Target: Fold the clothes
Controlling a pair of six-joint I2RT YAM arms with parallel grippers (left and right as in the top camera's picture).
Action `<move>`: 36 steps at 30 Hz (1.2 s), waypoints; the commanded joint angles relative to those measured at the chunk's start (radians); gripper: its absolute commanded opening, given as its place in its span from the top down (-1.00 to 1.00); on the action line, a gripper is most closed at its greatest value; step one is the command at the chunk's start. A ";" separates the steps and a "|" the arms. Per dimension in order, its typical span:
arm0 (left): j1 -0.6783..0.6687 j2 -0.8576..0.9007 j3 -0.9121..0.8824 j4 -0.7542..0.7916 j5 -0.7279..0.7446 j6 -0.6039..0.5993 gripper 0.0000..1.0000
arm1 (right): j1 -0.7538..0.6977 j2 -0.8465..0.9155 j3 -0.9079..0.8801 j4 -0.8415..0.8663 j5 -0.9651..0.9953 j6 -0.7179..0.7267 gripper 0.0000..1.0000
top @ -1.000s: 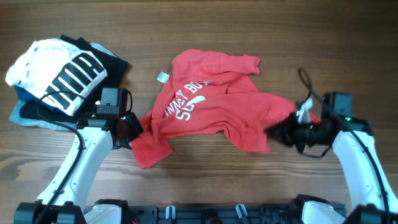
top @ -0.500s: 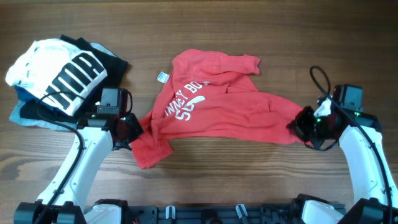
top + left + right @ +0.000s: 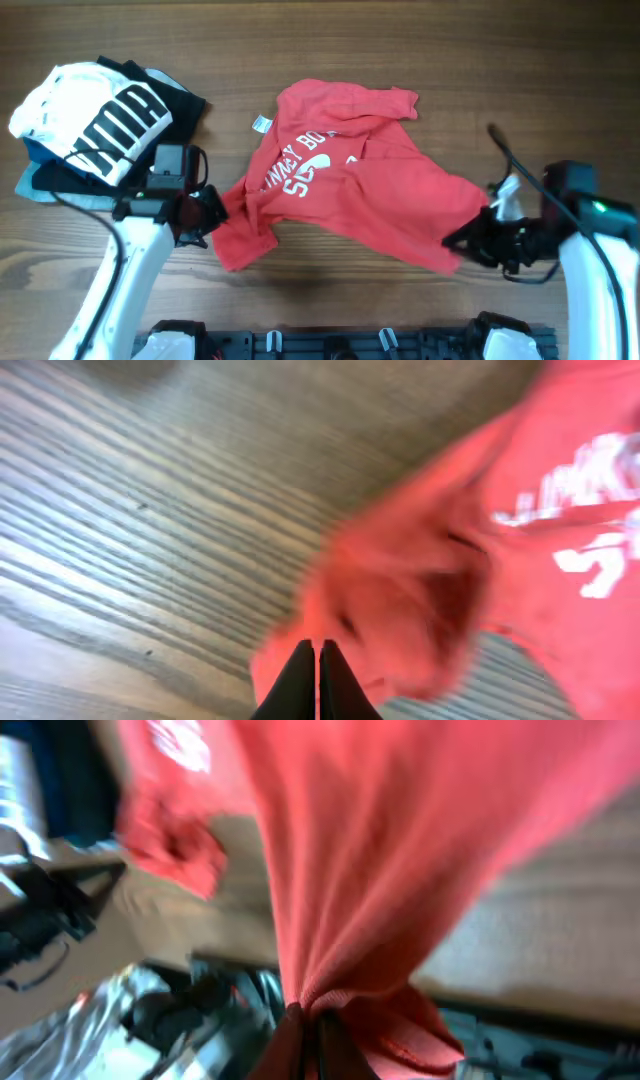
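The red T-shirt (image 3: 350, 190) lies crumpled mid-table, its white lettering facing up and a small white tag (image 3: 260, 124) at its neck. My left gripper (image 3: 212, 213) is shut just above the shirt's left edge beside the lower-left sleeve. In the left wrist view the closed tips (image 3: 317, 648) hover over bunched red cloth (image 3: 430, 590), blurred. My right gripper (image 3: 468, 238) is shut on the shirt's right end, which is pulled out to a point toward the front right. In the right wrist view, red cloth (image 3: 380, 850) hangs taut from the pinched jaws (image 3: 305, 1015).
A pile of other garments sits at the back left: a white one with black stripes (image 3: 90, 110) on top, a black one (image 3: 185, 100) and a light blue one (image 3: 35, 185) beneath. The arms' base rail (image 3: 340, 342) runs along the front edge.
My right gripper first swung right, then came toward the front edge, dragging the shirt's right end out with it. My left arm rose slightly, jaws closing tighter.
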State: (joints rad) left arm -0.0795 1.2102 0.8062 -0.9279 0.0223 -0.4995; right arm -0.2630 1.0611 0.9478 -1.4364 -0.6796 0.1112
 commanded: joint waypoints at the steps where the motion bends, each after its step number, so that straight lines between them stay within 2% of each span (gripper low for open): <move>1: 0.044 -0.153 0.092 -0.061 -0.082 0.044 0.92 | 0.000 -0.159 0.230 0.032 0.192 0.229 0.92; 4: 0.111 -0.241 0.093 0.015 -0.103 0.037 0.92 | 0.000 -0.169 0.320 0.140 0.442 0.285 0.92; 6: 0.138 -0.237 0.093 0.117 -0.098 0.016 0.92 | 0.000 -0.051 0.321 0.184 0.523 0.283 0.92; 8: 0.137 -0.178 0.093 0.168 -0.055 0.017 0.92 | 0.000 0.184 0.321 0.214 0.518 0.247 0.92; 11: 0.137 -0.054 0.093 0.106 0.060 0.017 0.92 | 0.000 0.477 0.323 0.297 0.513 0.200 0.92; 13: 0.136 0.017 0.093 0.065 0.114 0.018 0.92 | 0.000 0.618 0.338 0.331 0.488 0.186 0.92; 16: 0.135 0.148 0.093 0.008 0.180 0.026 0.92 | 0.002 0.819 0.397 0.314 0.345 0.160 0.91; 21: 0.103 0.211 0.093 0.004 0.180 0.025 0.92 | 0.033 0.829 0.399 0.320 0.284 0.130 0.91; 26: 0.006 0.211 0.092 -0.010 0.179 0.025 0.92 | 0.122 0.826 0.399 0.620 0.199 0.099 0.90; 29: -0.040 0.211 0.087 -0.051 0.175 0.025 0.91 | 0.146 0.826 0.399 0.700 0.173 0.098 0.85; 32: -0.076 0.211 0.061 -0.069 0.156 0.025 0.83 | 0.145 0.826 0.399 0.668 0.177 0.098 0.63; 36: -0.086 0.211 0.014 -0.065 0.156 0.025 0.74 | 0.116 0.820 0.399 0.562 0.215 0.101 0.57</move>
State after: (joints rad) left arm -0.1585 1.4178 0.8581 -0.9916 0.1844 -0.4759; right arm -0.1223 1.9003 1.3296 -0.8272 -0.4709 0.2218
